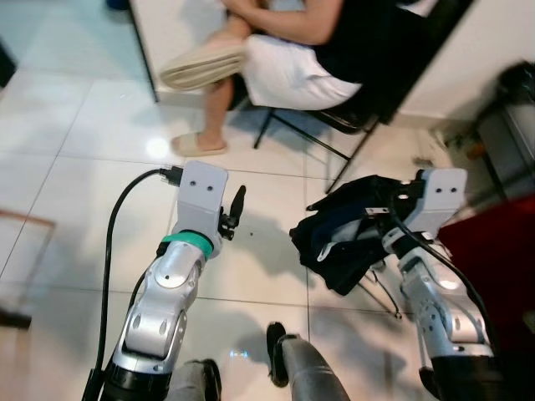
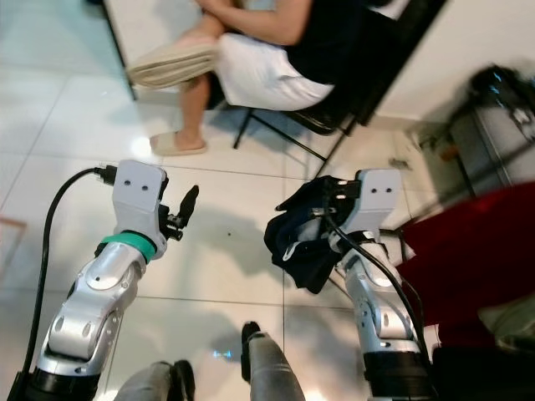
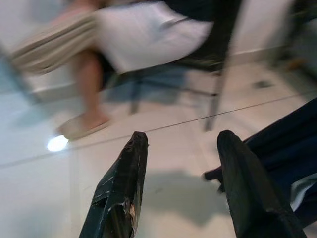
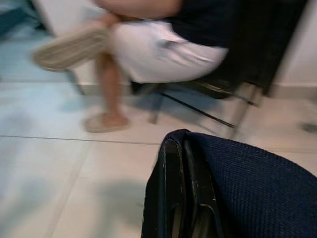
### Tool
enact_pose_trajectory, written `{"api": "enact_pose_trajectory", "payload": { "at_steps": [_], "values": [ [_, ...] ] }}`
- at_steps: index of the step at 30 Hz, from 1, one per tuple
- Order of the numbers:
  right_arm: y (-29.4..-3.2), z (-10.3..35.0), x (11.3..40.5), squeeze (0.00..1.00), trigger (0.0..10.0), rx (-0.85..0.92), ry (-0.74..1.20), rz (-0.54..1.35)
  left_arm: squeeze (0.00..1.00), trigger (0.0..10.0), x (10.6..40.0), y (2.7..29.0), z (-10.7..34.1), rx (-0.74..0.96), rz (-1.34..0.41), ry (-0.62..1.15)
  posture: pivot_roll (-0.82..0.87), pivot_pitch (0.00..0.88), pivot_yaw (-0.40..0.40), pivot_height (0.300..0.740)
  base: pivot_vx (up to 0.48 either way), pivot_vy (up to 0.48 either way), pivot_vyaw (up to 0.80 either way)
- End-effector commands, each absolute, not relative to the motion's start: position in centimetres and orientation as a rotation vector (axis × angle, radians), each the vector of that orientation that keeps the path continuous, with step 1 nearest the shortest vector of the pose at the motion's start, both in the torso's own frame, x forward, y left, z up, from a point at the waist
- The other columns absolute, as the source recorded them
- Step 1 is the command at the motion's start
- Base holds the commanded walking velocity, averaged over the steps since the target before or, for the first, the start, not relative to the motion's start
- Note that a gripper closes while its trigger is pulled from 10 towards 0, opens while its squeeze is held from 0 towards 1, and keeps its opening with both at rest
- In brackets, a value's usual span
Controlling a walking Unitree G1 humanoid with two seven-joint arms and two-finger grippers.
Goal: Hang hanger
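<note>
step: carry, rail partly in sight at the right | right gripper (image 1: 386,219) clamped on dark navy garment (image 1: 347,238), hanger probably inside it, blurred | garment hangs just in front of folding chair (image 1: 351,125) | left gripper (image 1: 236,205) raised, fingers apart, empty | next: we need to reach the rail
</note>
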State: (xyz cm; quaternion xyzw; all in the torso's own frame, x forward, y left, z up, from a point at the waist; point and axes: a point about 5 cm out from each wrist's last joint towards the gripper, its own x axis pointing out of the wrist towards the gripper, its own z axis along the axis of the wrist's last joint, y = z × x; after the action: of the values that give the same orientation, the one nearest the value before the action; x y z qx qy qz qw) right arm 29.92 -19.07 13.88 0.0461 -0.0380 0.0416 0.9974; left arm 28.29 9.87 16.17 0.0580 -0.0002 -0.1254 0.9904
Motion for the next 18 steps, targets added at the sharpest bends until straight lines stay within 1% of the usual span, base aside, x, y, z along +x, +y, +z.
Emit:
{"api": "enact_pose_trajectory", "payload": {
  "at_steps": [1, 8, 18],
  "values": [
    [-18.8, 13.6, 29.5, 0.00, 10.0, 0.080, -0.086, 0.085, 0.00, 10.0, 27.8, 10.2, 15.2, 0.131, -0.258, 0.033, -0.06, 0.201, 0.004, 0.740, 0.000, 0.000, -0.80],
    [-18.6, 12.4, 28.9, 0.00, 10.0, 0.065, -0.056, 0.079, 0.00, 10.0, 27.3, 10.8, 14.3, 0.177, -0.260, 0.048, -0.05, 0.209, 0.010, 0.740, 0.000, 0.000, -0.80],
    [-18.2, 12.9, 29.0, 0.00, 10.0, 0.055, -0.075, 0.093, 0.00, 10.0, 27.0, 10.8, 14.2, 0.170, -0.273, 0.029, -0.05, 0.203, 0.009, 0.740, 0.000, 0.000, -0.80]
  ]
}}
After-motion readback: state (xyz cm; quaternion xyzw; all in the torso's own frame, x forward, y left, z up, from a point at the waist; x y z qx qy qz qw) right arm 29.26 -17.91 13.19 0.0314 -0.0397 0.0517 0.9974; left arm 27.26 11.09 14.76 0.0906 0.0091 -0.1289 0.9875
